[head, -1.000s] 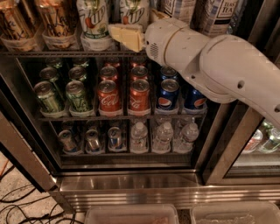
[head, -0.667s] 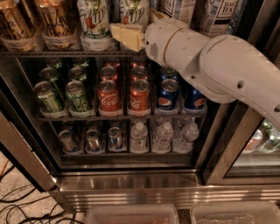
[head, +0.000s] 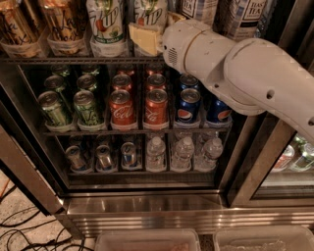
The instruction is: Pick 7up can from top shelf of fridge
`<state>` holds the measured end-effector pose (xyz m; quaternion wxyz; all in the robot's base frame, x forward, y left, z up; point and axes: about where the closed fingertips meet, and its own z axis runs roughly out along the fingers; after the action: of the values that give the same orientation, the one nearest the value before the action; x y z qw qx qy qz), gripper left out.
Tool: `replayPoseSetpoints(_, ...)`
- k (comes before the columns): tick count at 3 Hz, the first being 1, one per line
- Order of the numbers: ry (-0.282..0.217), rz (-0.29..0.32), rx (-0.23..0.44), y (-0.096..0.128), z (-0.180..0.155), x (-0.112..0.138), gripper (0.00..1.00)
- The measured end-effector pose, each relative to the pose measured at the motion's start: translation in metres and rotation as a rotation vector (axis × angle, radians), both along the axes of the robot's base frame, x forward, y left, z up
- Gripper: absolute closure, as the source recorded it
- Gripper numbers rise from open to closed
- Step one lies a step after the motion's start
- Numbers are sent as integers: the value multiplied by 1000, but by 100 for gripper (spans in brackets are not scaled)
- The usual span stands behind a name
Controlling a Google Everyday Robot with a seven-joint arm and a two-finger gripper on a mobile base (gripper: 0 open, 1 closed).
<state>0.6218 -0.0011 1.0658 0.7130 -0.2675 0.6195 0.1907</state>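
Two 7up cans stand on the top shelf [head: 73, 60] of the fridge [head: 147, 206]: the left one [head: 105, 24] is in full view, and the right one [head: 149, 12] has its lower part hidden. My gripper [head: 146, 38], tan-coloured at the end of the white arm [head: 235, 68], is at the right 7up can, covering its lower half. The arm reaches in from the right. Gold cans [head: 59, 22] stand left of the 7up cans, and white tea cans [head: 243, 17] stand to the right, behind the arm.
The middle rack holds short green cans [head: 86, 105], red Coca-Cola cans [head: 121, 108] and blue Pepsi cans [head: 189, 105]. The bottom rack holds small cans and water bottles [head: 182, 152]. Cables [head: 19, 230] lie on the floor at the left. Plastic bins [head: 147, 240] sit below.
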Motion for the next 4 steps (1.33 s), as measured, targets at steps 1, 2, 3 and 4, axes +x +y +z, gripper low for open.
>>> replayPoseSetpoints(1,0,0,0,0,0,0,100)
replayPoseSetpoints(2,-13,14,-3,3,6,-4,100)
replayPoseSetpoints(3,-46,37,-6,6,24,-13,100)
replayPoseSetpoints(4,-86,50,-15,6,42,-23,100)
